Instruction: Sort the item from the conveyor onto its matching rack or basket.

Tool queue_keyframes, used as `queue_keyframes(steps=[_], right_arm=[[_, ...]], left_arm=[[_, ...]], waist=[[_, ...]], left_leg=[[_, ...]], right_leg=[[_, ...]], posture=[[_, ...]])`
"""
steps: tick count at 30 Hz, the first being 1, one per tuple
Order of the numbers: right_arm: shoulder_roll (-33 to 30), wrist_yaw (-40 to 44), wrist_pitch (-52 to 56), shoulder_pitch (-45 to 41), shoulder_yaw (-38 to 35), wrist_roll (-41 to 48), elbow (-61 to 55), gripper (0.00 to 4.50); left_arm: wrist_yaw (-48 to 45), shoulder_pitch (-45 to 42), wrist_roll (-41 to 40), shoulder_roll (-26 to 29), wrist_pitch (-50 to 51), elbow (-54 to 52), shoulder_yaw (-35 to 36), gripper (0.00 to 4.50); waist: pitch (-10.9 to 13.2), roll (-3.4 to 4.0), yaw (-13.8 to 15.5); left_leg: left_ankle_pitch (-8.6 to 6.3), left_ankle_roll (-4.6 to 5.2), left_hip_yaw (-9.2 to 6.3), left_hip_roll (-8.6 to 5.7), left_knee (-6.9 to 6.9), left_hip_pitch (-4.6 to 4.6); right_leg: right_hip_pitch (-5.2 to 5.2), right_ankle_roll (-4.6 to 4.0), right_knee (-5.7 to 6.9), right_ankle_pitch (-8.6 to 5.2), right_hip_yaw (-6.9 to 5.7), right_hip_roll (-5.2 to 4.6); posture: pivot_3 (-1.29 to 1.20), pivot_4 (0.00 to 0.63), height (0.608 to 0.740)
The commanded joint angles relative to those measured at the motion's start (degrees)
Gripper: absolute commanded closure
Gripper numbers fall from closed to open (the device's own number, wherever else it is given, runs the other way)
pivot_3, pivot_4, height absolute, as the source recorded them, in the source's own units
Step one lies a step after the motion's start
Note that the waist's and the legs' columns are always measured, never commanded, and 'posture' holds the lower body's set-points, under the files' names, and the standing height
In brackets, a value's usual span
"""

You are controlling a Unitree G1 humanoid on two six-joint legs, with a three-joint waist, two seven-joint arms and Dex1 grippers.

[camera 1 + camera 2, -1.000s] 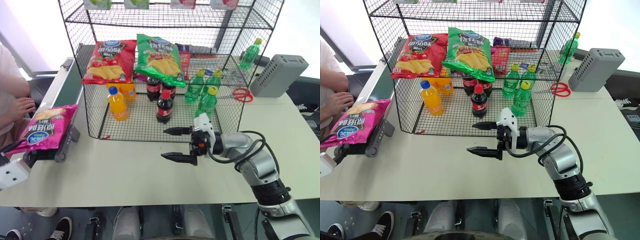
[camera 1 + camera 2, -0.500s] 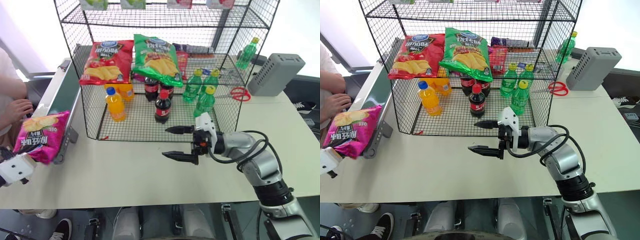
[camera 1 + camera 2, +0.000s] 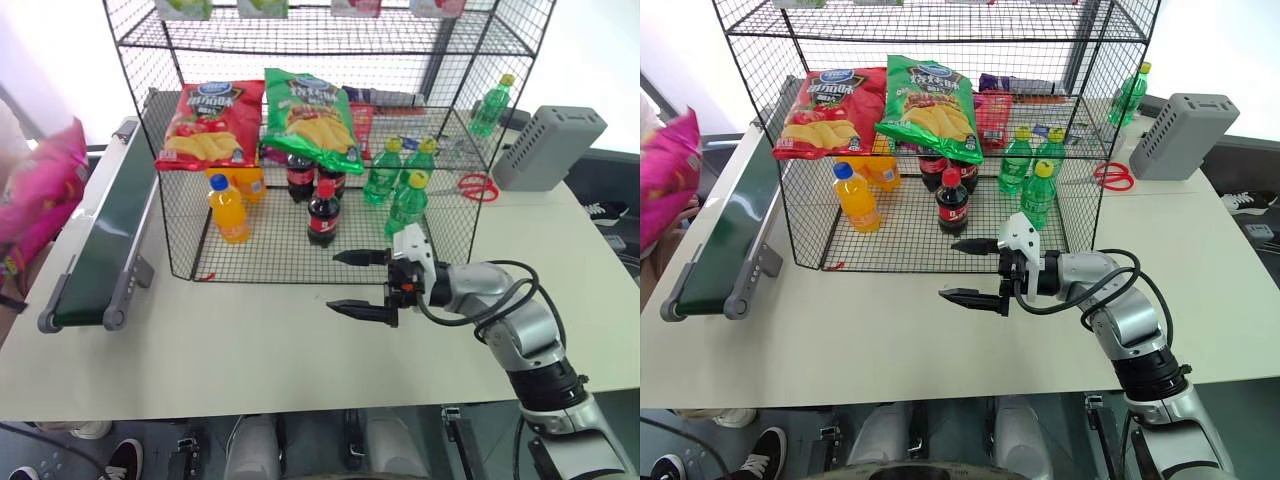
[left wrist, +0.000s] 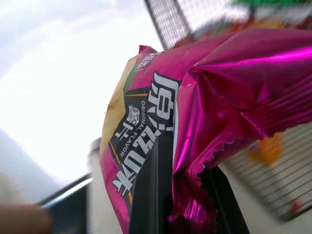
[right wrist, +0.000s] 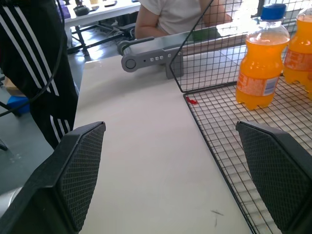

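Pink bag (image 4: 204, 112) looks light, puffy and slick; the left gripper (image 4: 180, 195) pinches its crimped seam, wisely. Right gripper (image 3: 362, 283) hovers wide, empty, before the rack (image 3: 185, 215).

A pale, off-white table (image 3: 250, 350) filled the foreground, its front edge running across the bottom of the head views. Beyond its far side the room was washed out in bright white light. At the right rear a dark surface (image 3: 610, 175) adjoined the table, beside a grey vented plastic box (image 3: 548, 148). Below the table edge lay a grey floor (image 3: 60, 455). In the right wrist view, another table (image 5: 100, 10) with black legs stood on grey floor further back.
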Motion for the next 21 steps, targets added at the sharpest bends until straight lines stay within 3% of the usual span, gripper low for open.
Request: queue_keyframes(steps=[1, 3, 5, 8, 14, 21], right_arm=[[-0.4, 1.2, -1.1, -1.2, -1.6, 0.6, -0.1, 0.00], [-0.9, 2.0, 2.4, -2.1, -3.3, 4.2, -0.7, 0.00], [-1.2, 2.0, 6.7, -2.7, -4.9, 8.2, -1.8, 0.00], [-4.9, 3.7, 20.9, -2.5, -7.9, 21.1, -5.5, 0.00], [-10.1, 3.4, 37.4, -2.1, -10.7, 36.6, -7.7, 0.00], [-9.9, -0.1, 40.2, -1.1, -9.2, 36.5, -9.0, 0.00]], left_arm=[[-3.7, 3.4, -15.9, 2.0, 17.8, -3.8, 8.5, 4.46], [-5.4, 10.3, -31.1, 3.7, 34.6, -6.0, 11.3, 4.46], [-5.0, 13.2, -39.2, 4.1, 42.7, -7.6, 12.1, 4.46], [-3.3, 13.6, -47.7, 2.0, 47.6, -14.8, 3.1, 4.46], [2.7, 0.0, -50.9, -3.4, 46.5, -19.3, -17.6, 4.46], [4.6, -15.0, -48.8, -8.7, 48.3, -16.2, -32.5, 4.46]], waist=[[0.0, 0.02, 0.3], [0.0, -0.03, 0.4], [0.1, 0.05, 0.5], [0.1, 0.11, 1.1], [0.1, 0.11, 0.9], [0.0, 0.09, 0.8]], left_leg=[[0.00, 0.00, 0.00, 0.00, 0.00, 0.00], [0.00, -0.01, 0.00, -0.01, 0.01, 0.02], [0.01, -0.01, -0.10, -0.01, 0.01, 0.12], [0.00, -0.01, -0.21, -0.05, 0.01, 0.14], [0.00, -0.01, -0.24, -0.14, -0.01, 0.24], [0.00, 0.00, -0.26, -0.13, -0.02, 0.28]], right_leg=[[0.00, 0.00, 0.00, 0.00, 0.00, 0.00], [0.02, -0.01, 0.04, -0.01, -0.01, 0.04], [0.10, -0.02, 0.03, -0.01, 0.01, -0.02], [0.15, -0.06, 0.02, -0.03, 0.01, -0.05], [0.26, -0.29, 0.03, -0.15, 0.02, -0.04], [0.27, -0.17, 0.05, -0.08, 0.06, 0.07]], posture=[[0.00, 0.150, 0.740], [0.00, 0.150, 0.740], [0.00, 0.150, 0.740], [0.00, 0.150, 0.740], [0.00, 0.150, 0.740], [0.00, 0.150, 0.740]])
